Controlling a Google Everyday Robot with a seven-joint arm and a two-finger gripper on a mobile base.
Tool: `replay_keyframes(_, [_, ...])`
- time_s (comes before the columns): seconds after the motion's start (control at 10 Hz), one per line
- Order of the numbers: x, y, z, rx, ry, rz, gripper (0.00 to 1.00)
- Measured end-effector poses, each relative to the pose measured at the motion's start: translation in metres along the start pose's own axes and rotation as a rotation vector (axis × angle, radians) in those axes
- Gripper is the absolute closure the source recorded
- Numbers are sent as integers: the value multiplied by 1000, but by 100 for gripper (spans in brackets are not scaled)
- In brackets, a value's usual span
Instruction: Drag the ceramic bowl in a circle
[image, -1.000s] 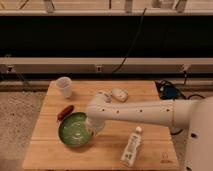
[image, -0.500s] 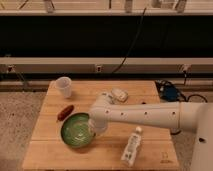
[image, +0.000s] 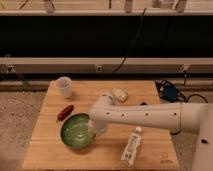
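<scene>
The end effector is reaching down at the right-hand rim of the ceramic bowl, and the white wrist above it is covering its tip, so whether it is spread, closed or gripping the rim cannot be told. The ceramic bowl is sitting directly to the left of the end effector, touching or overlapping it at the rim, green and glossy with pale swirl marks showing inside, and it is resting on the wooden counter towards the front left part. The white arm is stretching away from the end effector to the right, passing low over the counter. A small red object is lying up and to the left of the end effector, just beyond the bowl's far rim. A white tube is lying to the right of the end effector and slightly nearer the front edge. A pale object is sitting behind the end effector, past the arm. A translucent white cup is standing well apart at the far left corner.
</scene>
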Motion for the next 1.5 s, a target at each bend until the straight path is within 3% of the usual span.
replay_keyframes(1.5, [-3,-6,-1,27,2,54,100])
